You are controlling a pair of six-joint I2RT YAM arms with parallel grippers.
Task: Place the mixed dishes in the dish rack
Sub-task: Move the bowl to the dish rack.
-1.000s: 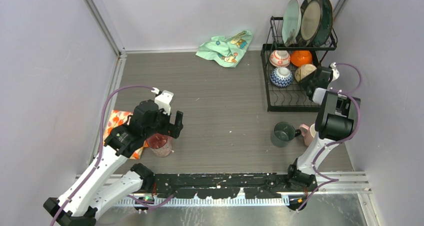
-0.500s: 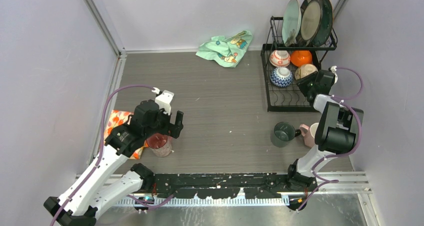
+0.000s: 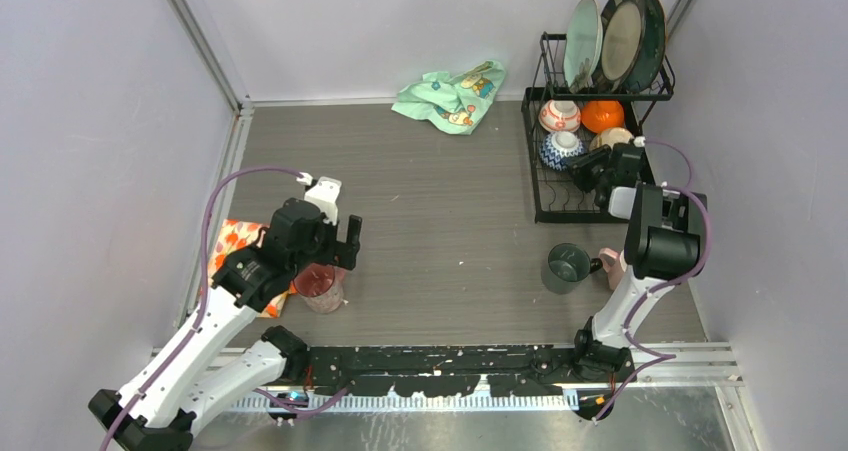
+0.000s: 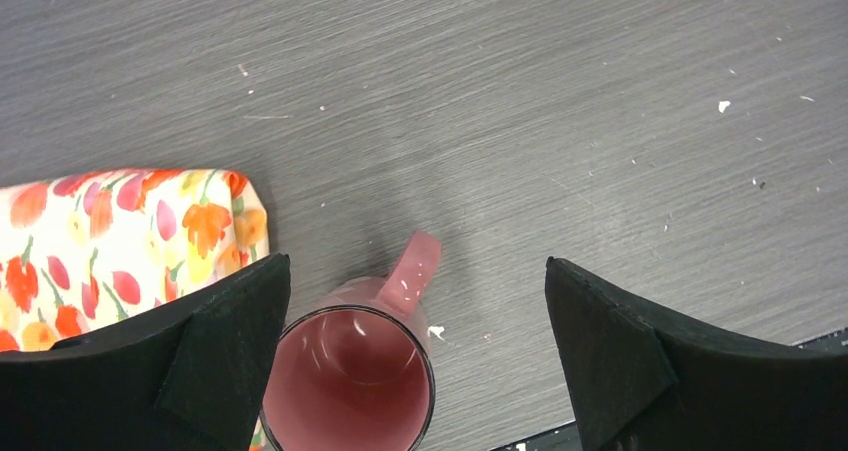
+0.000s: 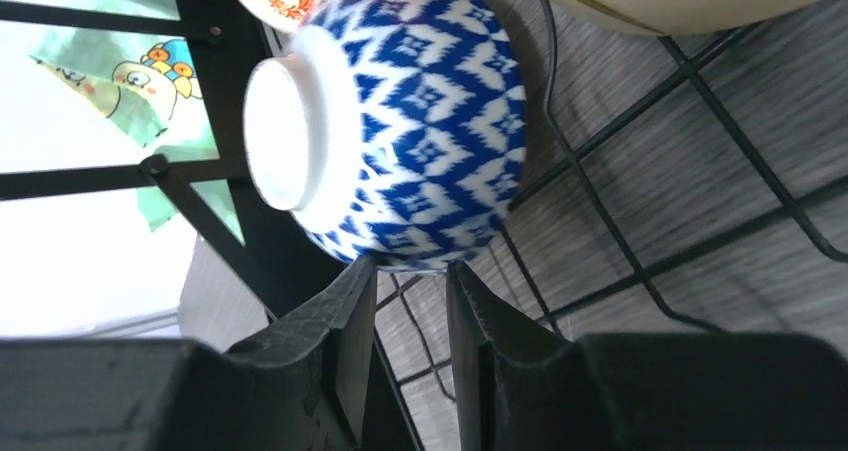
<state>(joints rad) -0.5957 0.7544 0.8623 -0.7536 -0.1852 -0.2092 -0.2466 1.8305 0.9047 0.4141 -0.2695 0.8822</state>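
Left gripper point(image 4: 415, 271) wide apart, right gripper point(image 5: 410, 271) narrowly apart | rack point(image 3: 540, 186): three plates point(image 3: 620, 36), four bowls point(image 3: 562, 149) | table point(image 3: 450, 201): three cups point(image 3: 566, 266)

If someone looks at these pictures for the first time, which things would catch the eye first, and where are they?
The black wire two-tier dish rack in the far right corner draws the eye, with three plates upright on top and the right claw close to a blue-and-white patterned bowl in its lower basket. Near left, the wide-open left claw hovers above a translucent pink mug beside an orange floral cloth.
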